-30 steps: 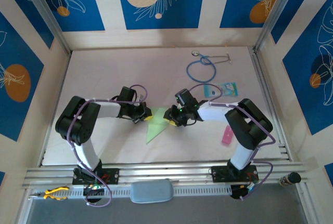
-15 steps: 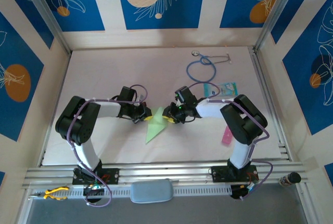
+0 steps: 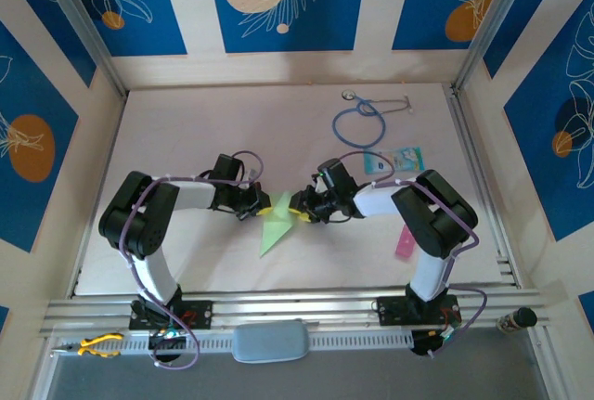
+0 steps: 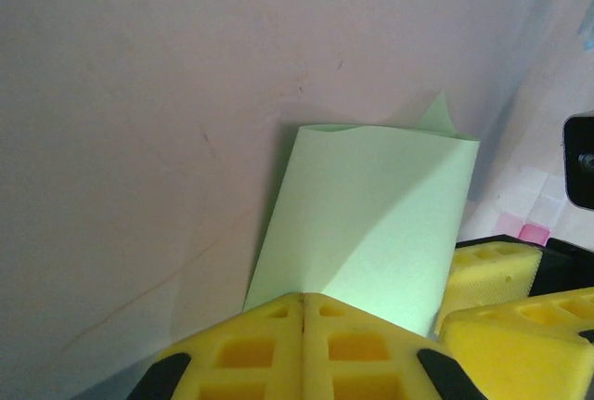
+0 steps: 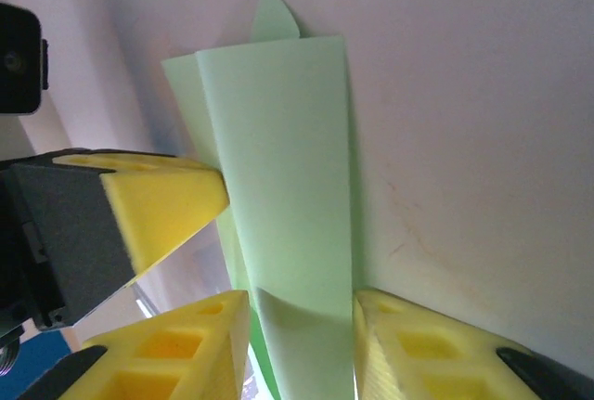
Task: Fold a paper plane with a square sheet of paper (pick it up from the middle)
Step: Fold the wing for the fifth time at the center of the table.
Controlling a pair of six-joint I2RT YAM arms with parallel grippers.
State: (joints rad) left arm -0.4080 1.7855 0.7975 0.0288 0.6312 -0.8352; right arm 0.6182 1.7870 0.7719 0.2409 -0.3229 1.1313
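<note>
A moment ago the right hand point(image 3: 299, 207) sat very slightly further toward the right of the overhead frame, with its elbow swung out a touch wider. Now it has slid left a touch, still nearly meeting the left hand point(image 3: 263, 207) at the middle of the table point(image 3: 186, 140), and its elbow has hardly moved. The left arm hasn't budged. The folded green paper point(image 3: 274, 231) between them looks narrower at its upper end than before. It is a slim wedge running from the two hands down to a point at lower left, lying flat on the table. Close up, the left hand point(image 4: 303, 303) is fully closed, its yellow pads pressed together at the near end of the paper point(image 4: 371, 205). I can't tell whether a layer is nipped between them or whether they only bear on it. The right hand point(image 5: 302, 326) is part-way open and straddles the paper point(image 5: 288, 159) across its width. One yellow pad meets each long edge, and the sheet buckles up slightly between them. The left hand's pad point(image 5: 158, 200) touches the paper's edge from the left of that view.
</note>
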